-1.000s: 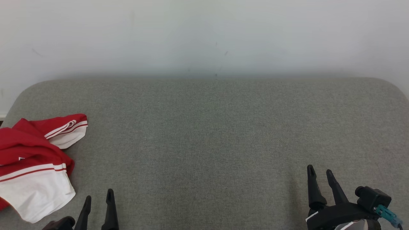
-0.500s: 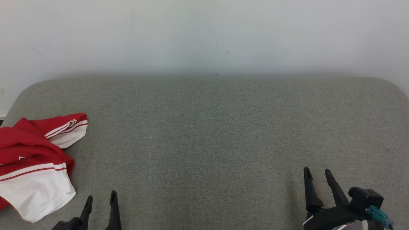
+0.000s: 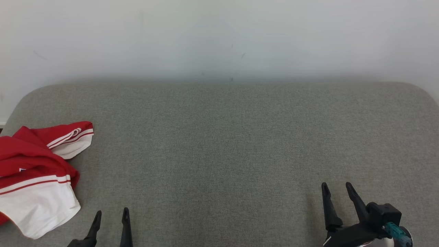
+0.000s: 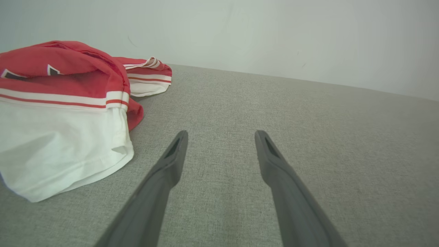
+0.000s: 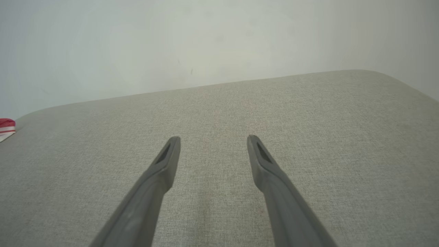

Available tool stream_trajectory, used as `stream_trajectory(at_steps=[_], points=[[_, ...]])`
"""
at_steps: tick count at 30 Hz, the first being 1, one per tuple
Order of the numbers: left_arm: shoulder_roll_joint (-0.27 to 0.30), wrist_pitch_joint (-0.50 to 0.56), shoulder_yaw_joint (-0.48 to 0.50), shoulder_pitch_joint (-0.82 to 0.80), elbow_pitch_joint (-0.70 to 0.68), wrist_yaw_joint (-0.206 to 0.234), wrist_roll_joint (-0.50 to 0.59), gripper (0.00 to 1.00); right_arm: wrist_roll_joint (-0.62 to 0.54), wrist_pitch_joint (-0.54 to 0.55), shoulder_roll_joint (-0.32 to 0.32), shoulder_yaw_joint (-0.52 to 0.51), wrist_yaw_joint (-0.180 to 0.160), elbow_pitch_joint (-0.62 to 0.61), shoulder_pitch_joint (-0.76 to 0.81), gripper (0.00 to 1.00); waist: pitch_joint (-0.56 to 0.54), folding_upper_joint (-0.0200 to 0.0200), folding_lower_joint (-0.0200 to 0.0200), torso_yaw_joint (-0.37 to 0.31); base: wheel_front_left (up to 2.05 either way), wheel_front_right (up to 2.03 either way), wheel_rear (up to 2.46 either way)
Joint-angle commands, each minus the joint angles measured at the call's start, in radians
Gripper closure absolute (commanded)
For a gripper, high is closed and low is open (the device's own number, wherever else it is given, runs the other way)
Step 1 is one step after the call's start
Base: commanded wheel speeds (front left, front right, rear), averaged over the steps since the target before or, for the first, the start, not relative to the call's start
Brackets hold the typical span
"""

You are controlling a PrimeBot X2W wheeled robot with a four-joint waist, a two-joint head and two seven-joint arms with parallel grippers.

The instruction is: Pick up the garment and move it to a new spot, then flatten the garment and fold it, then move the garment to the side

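The left claw stood wide open and empty at the lower left of the head view, near the crumpled red-and-white garment, which lay at the left edge of the grey upholstered surface. The right claw, at the lower right, gaped empty too.

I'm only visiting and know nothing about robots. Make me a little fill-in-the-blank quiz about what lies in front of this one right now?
1. The crumpled garment is red and ____.
2. It lies at the robot's ____ end of the grey cushion.
3. The left claw and the right claw both stand ____, holding nothing.
Missing words: white; left; open.
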Motion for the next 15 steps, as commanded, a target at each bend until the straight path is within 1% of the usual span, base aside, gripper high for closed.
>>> stream_trajectory(at_steps=[1,10,15], points=[[0.005,-0.006,-0.002,0.005,-0.005,0.004,0.02,0.0,-0.022,-0.008,-0.005,0.003,0.003,0.0,-0.009,0.0,0.0,-0.0001,0.0,0.0,0.0,0.0,0.0],[0.004,-0.024,0.0,0.013,-0.001,0.004,0.084,0.0,-0.1,-0.026,-0.003,-0.008,0.003,0.005,-0.009,0.0,0.0,-0.0001,0.0,-0.002,0.0,0.0,0.0],[0.003,-0.034,0.004,0.015,-0.001,0.009,0.12,0.0,-0.148,-0.035,0.005,-0.039,0.003,0.007,-0.011,0.0,0.001,-0.0001,0.0,-0.004,0.0,0.0,0.0]])
